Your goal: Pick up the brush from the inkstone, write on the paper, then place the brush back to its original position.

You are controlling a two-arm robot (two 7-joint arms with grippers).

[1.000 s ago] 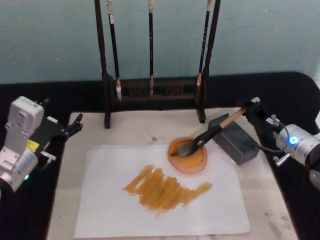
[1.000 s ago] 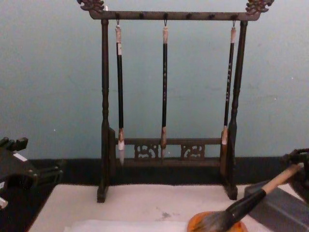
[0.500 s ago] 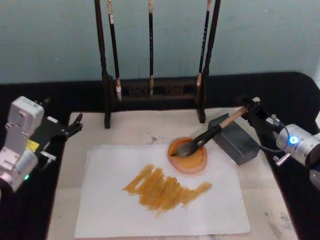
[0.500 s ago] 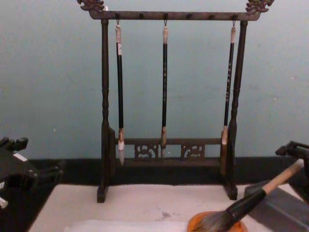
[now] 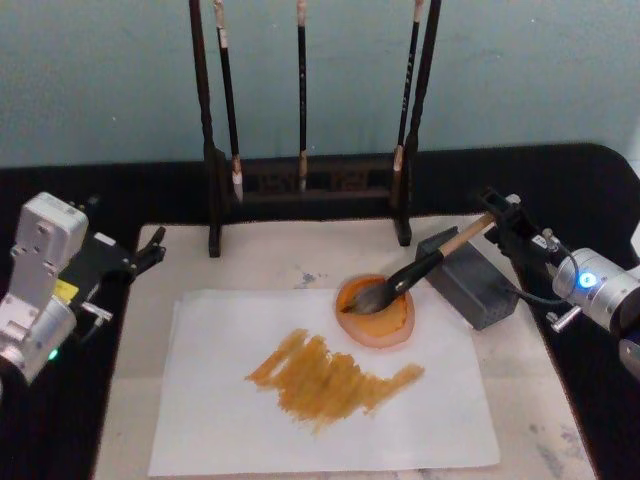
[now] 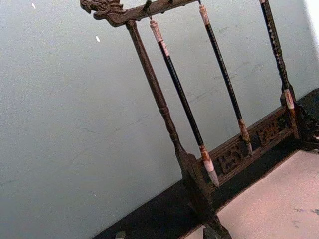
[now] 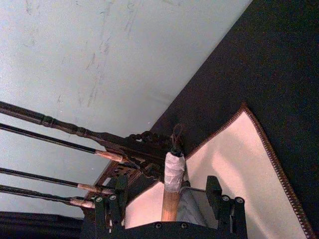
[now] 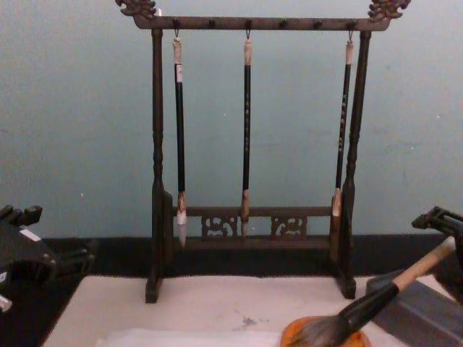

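Ochre-brown strokes [image 5: 335, 382] cover the middle of the white paper [image 5: 230, 420], which lies flat on a cream mat [image 5: 270, 260] over a black table [image 5: 100, 190], so we judge the writing step done. We find the brush [image 5: 415, 272] lying at a slant by the paper's far right part. Its bushy tip is down in an orange dish [image 5: 385, 325] that sits on the paper's far edge. The black shaft & pale handle lean up over a grey block [image 5: 475, 285], prob. the inkstone, just beside the paper. The white-wrapped end w/ its loop points up & to the right. To us the put-back looks done too, tho we can't check that this is the exact spot the task means. The right gripper [image 5: 498, 212] sits at the handle's wrapped end, near the table's right side. In the right wrist view its two fingers [image 7: 110, 201] stand apart, one each side of the handle w/ a gap on both sides, so it grips nothing. What's left, in our view, is to draw that gripper clear w/o knocking the handle off the block. The left gripper [image 5: 148, 250] hangs idle at the mat's left edge, well apart from the brush. Behind the mat a dark wooden rack [image 5: 300, 180] holds three thin brushes [image 5: 301, 90], w/ neither arm near them.
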